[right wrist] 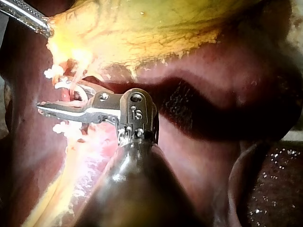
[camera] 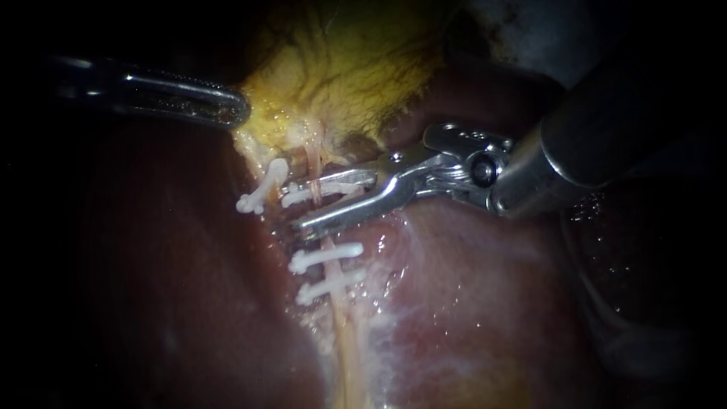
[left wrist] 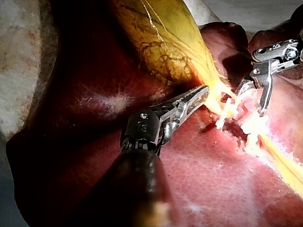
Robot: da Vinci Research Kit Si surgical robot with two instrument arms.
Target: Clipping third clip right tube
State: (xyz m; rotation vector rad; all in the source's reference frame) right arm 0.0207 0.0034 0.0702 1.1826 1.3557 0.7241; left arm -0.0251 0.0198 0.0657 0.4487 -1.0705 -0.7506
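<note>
Between right jaws: the right tube [camera: 339, 322] crosses the gap, just above the lower clips [camera: 327, 255].
Right tube: a pale strand running from the gallbladder [camera: 348, 68] down over the liver [camera: 151, 265]. The two lower clips lie across it, one just under the other.
Clip: a white clip [camera: 322, 192] lies along the upper jaw and across the tube. I cannot tell whether it is seated in both jaws.
Right instrument [camera: 299, 206]: the jaws are apart and straddle the tube without squeezing it. A dark gap shows above the lower jaw.
Left instrument [camera: 238, 113]: the jaws are closed on the gallbladder edge, which probably keeps the tube taut.
Left clip [camera: 261, 189]: it sits on a separate strand, just beside the upper jaw's tip.
Risk, partial bite: if the tube sits too near the jaw tips, closing would catch only part of it.
Risk, snag: the tips are close to the left clip and could knock or trap it.
Risk, crowding: drifting down would land the clip on the lower clips.
Risk, slack: if the left instrument slips, the tube would sag out of the jaws.
</note>
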